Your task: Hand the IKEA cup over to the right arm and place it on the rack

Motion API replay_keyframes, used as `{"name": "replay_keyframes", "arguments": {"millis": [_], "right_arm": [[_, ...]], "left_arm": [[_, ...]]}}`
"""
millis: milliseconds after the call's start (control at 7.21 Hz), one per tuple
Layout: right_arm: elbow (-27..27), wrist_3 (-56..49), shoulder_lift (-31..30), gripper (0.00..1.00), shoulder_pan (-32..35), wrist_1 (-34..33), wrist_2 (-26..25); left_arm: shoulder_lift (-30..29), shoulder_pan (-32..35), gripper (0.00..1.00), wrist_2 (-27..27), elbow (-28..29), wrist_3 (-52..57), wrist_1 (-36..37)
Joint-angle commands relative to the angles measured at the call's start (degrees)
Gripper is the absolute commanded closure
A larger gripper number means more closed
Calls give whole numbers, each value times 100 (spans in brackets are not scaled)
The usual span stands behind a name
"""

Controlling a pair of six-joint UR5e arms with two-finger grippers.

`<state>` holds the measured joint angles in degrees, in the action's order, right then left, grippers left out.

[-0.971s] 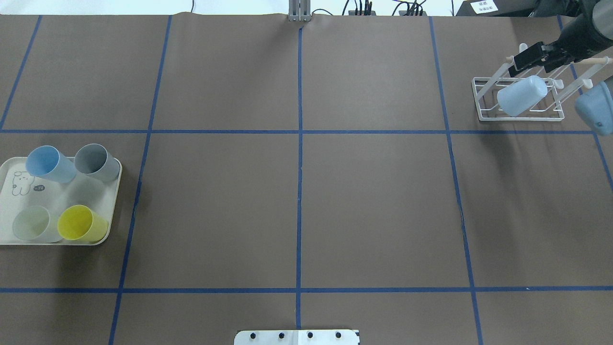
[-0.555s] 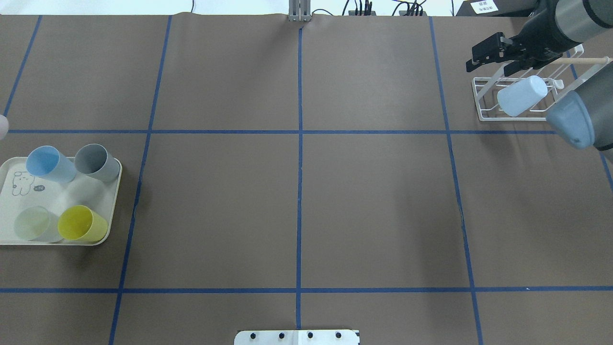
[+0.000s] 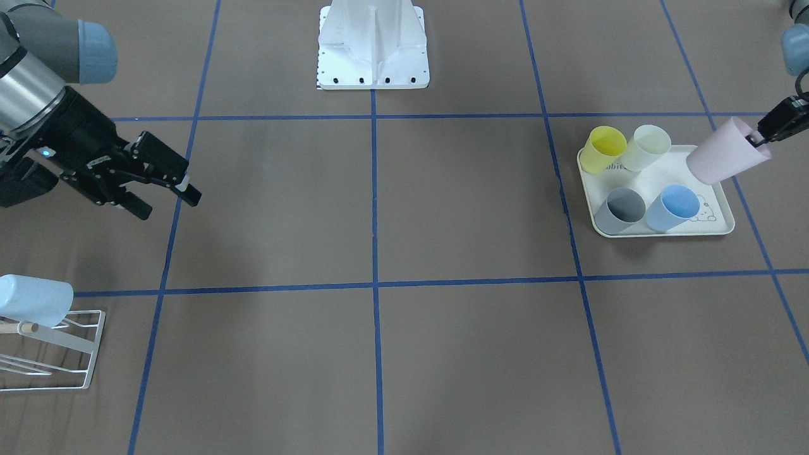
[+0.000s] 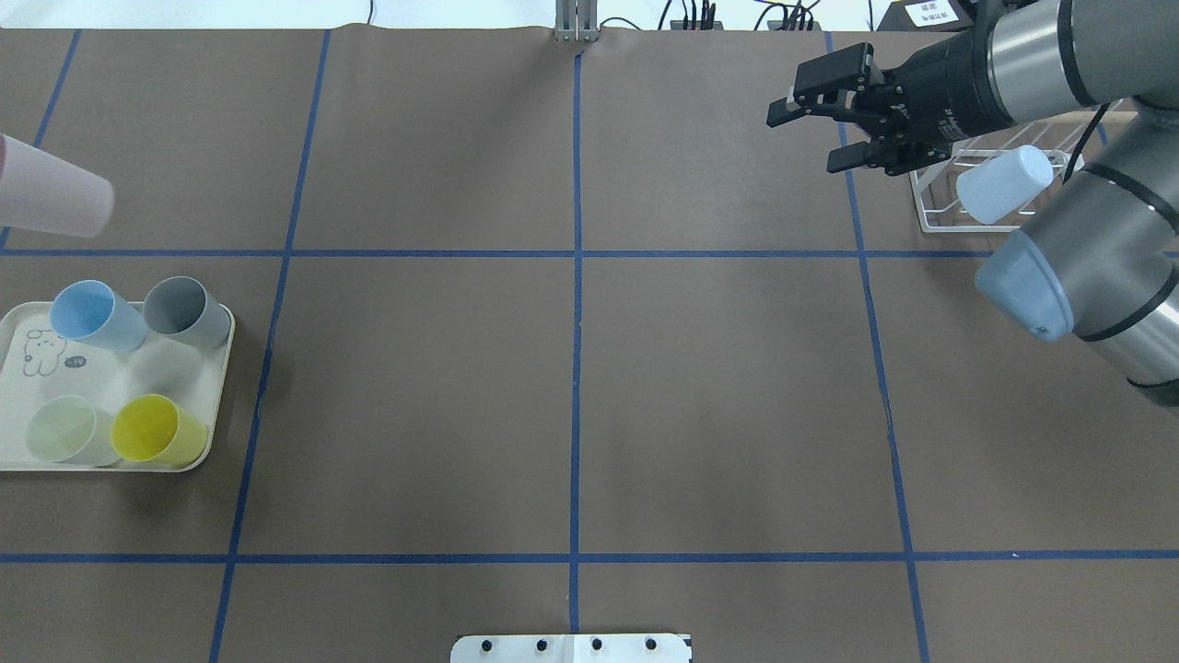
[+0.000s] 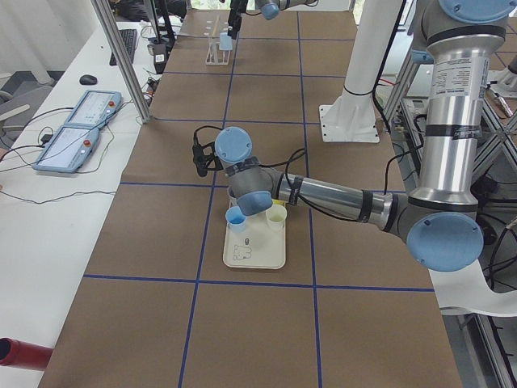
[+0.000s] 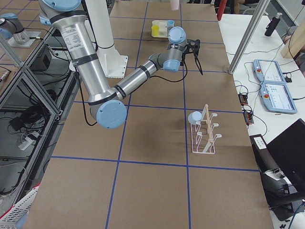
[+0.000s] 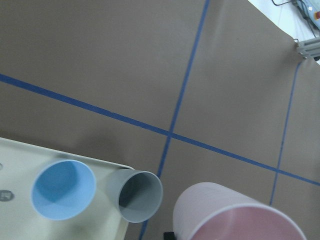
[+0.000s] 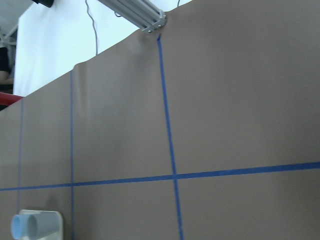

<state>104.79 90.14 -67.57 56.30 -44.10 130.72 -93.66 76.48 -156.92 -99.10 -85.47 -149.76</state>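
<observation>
Pale pink plastic tumbler (image 3: 727, 155) is hanging in the air at the robot's left end of the table, tipped over sideways. It is sitting above the edge of the cream rabbit-print tray (image 3: 720, 222), touching nothing below. The left gripper (image 3: 758, 134) is pinching it at the rim, fingers closed on the wall.

Four more tumblers are standing on the tray: blue cup (image 4: 92, 316), grey cup (image 4: 184, 311), pale green cup (image 4: 64, 429) and yellow cup (image 4: 155, 430).

The surface is brown paper (image 4: 571, 387) marked into squares by blue tape lines (image 4: 576, 253), with the white robot base plate (image 3: 373, 57) at the centre of the near edge. A side bench is carrying two teach pendants (image 5: 77, 139).

At the far right, the small white wire rack (image 4: 930, 198) is carrying a light blue tumbler (image 4: 1004, 184) slanted on a prong. The right gripper (image 4: 803, 141) is hovering just beside the rack, toward the table's middle, fingers spread wide and holding nothing.
</observation>
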Motion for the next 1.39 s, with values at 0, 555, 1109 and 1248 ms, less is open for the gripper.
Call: {"name": "replay_keyframes", "arguments": {"millis": [0, 555, 1109, 1248], "right_arm": [[23, 1074, -1, 2, -425, 1374, -212], [-11, 1759, -1, 2, -1277, 3121, -1011], [6, 2411, 112, 2, -1683, 4549, -1610], [6, 2612, 304, 2, -1727, 4550, -1654]], "left_arm": [[-686, -561, 100, -5, -57, -1334, -788], [-1181, -2544, 100, 2602, -673, -4070, -2771], [-1331, -3944, 100, 4376, -593, -5251, -4347], [-1374, -4270, 100, 4824, -593, -5277, -4542]]}}
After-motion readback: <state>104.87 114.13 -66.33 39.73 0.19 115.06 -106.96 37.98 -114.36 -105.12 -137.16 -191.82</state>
